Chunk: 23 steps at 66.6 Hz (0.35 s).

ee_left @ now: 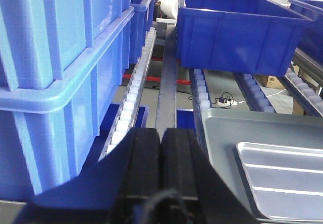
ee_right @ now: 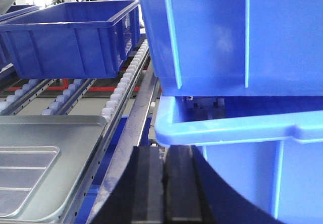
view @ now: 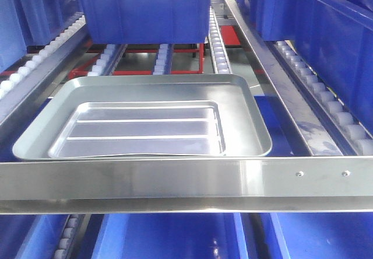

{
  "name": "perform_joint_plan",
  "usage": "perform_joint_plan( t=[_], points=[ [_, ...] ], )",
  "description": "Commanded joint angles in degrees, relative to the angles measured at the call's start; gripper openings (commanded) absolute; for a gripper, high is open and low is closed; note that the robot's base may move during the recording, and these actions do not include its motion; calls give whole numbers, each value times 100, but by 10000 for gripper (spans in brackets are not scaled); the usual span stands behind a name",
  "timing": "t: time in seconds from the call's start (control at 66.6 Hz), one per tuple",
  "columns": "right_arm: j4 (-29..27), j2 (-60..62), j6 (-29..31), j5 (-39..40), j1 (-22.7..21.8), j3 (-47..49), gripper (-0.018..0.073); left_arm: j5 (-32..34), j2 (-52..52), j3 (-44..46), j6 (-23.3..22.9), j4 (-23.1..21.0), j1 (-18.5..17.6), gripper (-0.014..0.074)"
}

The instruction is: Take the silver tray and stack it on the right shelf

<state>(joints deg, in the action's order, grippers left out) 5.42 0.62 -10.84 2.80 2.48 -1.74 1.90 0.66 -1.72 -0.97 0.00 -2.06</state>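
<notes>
We are looking down at the silver tray (view: 143,119), which is lying flat on the roller lanes of the flow rack, just behind the broad steel front bar (view: 186,180) and in front of a deep blue bin (view: 143,8) further up the same lane. More blue bins (ee_left: 60,82) are crowding in on both sides. The tray is resting level, its two long ridges running across the base, its low rim all around.

Our left gripper (ee_left: 160,173) is hovering just to the left of the tray with its black fingers pressed together and nothing between them; our right gripper (ee_right: 164,183) is sitting just to the tray's right, beside the stacked bins (ee_right: 242,82), likewise closed and empty. Neither one is touching the metal.

We are judging the tray to be thin sheet metal — light and stiff enough to lift from its edges, but polished and likely slippery under the pads. The rim is the only real purchase: we are expecting to need a pinch on the left edge (ee_left: 212,128) and the right edge (ee_right: 103,125) together, since a single-sided grip would probably let it tilt or slide. The rollers beneath may also let it scoot away if we nudge it — so contact wants to be square and even.
</notes>
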Motion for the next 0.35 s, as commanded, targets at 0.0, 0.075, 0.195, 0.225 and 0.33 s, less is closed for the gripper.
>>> perform_joint_plan(
  t=[0.0, 0.075, 0.195, 0.225, 0.33],
  points=[
    [58, 101, 8, 512, -32, 1, 52, 471, 72, -147, -37, -32, -42, -91],
    [58, 101, 8, 512, -32, 1, 52, 471, 72, -147, -37, -32, -42, -91],
    [58, 101, 8, 512, -32, 1, 52, 471, 72, -147, -37, -32, -42, -91],
    [58, 101, 8, 512, -32, 1, 52, 471, 72, -147, -37, -32, -42, -91],
    [58, 101, 8, 512, -32, 1, 52, 471, 72, -147, -37, -32, -42, -91]
  ],
)
